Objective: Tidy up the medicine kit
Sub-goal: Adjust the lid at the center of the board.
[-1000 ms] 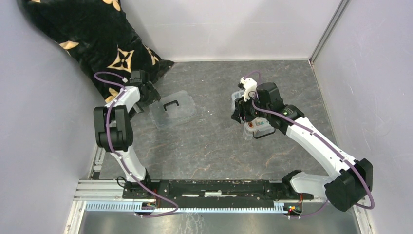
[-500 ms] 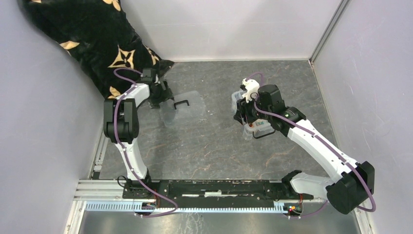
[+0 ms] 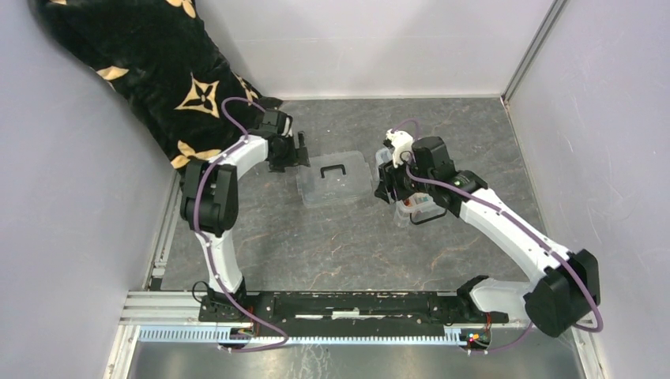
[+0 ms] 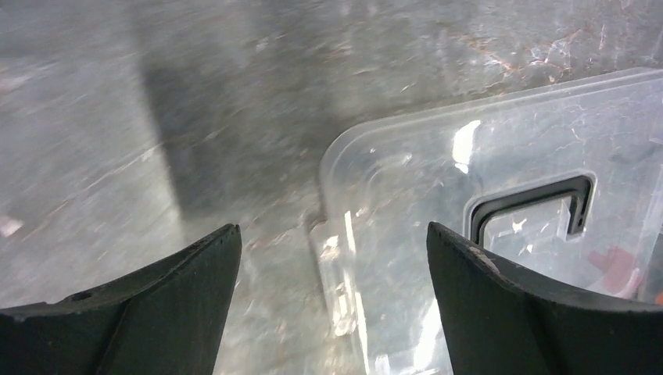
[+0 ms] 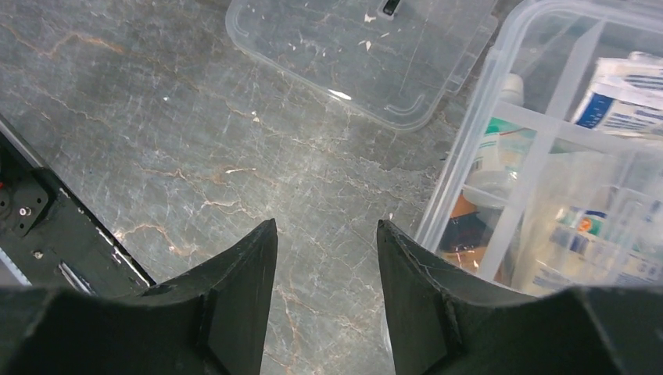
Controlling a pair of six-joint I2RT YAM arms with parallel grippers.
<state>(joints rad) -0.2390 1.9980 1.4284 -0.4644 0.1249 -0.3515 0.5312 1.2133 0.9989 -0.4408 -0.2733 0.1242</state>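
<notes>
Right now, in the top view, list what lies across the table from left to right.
Black patterned cloth → left arm's fingers → clear lid with black handle → medicine kit

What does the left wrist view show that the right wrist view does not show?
Only the left wrist view: the left hand, open, with the clear lid reaching between its fingers. Only the right wrist view: the right hand, open, and the medicine kit box with medicine packets inside. Both: the lid lying on the grey table.
</notes>
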